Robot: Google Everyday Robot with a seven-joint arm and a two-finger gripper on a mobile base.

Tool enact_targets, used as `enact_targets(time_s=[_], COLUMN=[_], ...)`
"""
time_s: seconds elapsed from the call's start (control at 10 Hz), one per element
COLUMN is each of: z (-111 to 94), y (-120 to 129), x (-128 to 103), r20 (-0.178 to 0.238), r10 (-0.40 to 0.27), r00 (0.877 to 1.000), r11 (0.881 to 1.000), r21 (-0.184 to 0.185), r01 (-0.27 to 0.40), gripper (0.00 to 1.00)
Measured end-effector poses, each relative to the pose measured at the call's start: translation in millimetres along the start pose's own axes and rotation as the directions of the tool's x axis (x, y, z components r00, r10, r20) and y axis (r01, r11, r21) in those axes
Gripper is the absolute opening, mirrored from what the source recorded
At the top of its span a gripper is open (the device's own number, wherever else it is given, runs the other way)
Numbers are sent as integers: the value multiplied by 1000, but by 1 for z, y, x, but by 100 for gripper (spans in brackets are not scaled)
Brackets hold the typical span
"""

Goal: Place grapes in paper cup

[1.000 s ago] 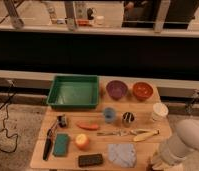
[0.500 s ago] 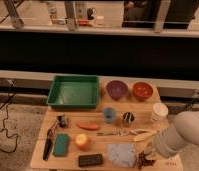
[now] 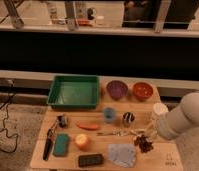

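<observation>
**A:** Where are the grapes [image 3: 143, 144] hanging?

**B:** They are hanging from the gripper over the front right of the wooden table [image 3: 68, 161], just beside the blue-grey cloth [image 3: 121, 154] and right under the end of the white arm [image 3: 185, 120]. The paper cup [image 3: 160, 109] is standing behind them, near the right edge, close against the arm.

**A:** And the gripper [image 3: 150, 134]?

**B:** It is hovering just above the bunch, between grapes and cup, with its fingers pressed together. Whether it is holding the bunch by a stem is not showing.

**A:** What is threatening the placement?

**B:** The bunch is looking about as wide as the cup's mouth, so it is probably risking a snag on the rim and tipping the light cup. The arm is also crowding the cup, so a sideways sweep could be knocking it over. A weak hold on a stem could be letting grapes drop onto the cloth or roll toward the dark metallic cup [image 3: 128, 118].
</observation>
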Motion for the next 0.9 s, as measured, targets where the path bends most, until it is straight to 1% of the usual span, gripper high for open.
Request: enact_targets(time_s=[0.1, 0.7, 0.8, 0.9], z=[-3, -2, -3, -5], y=[-5, -5, -5, -13], x=[0, 0, 0, -1], r20=[1, 4, 0, -2], r10=[-2, -2, -2, 2], r00=[1000, 1000, 1000, 1000], r11=[1000, 1000, 1000, 1000], r21=[6, 4, 9, 26], r01=[2, 2, 2, -2], gripper=[0, 0, 0, 0])
